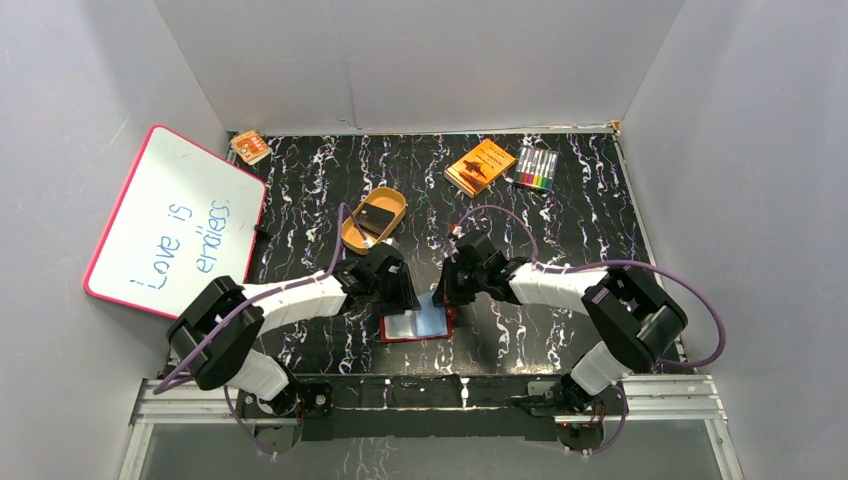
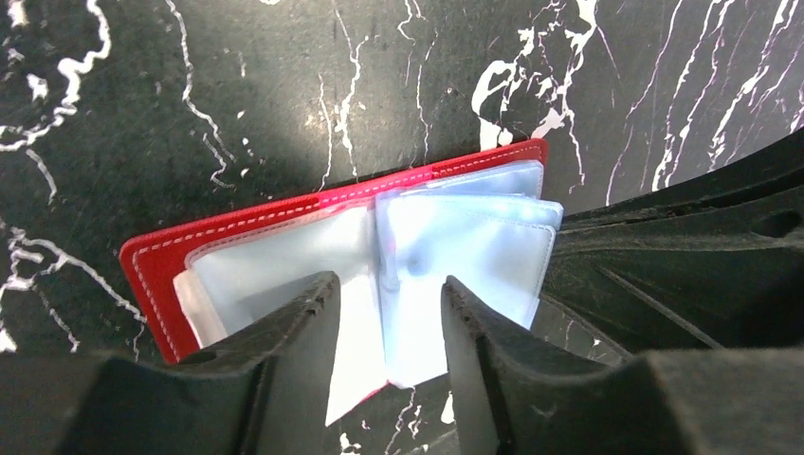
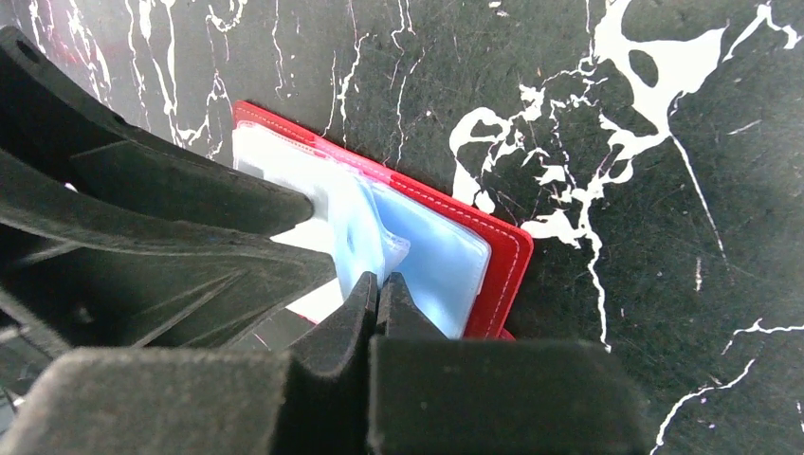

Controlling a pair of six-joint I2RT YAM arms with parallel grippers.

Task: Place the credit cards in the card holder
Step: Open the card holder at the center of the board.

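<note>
The card holder lies open on the table near its near edge, red border showing around the pale pockets. The two tools crowd in over it. The left tool hovers with its jaws part-way open astride the pocket leaves. The right tool is pinched tight on the edge of a raised leaf. One dark credit card sits in the tan tray just behind the left arm. The orange box and markers are side by side at the far edge.
</note>
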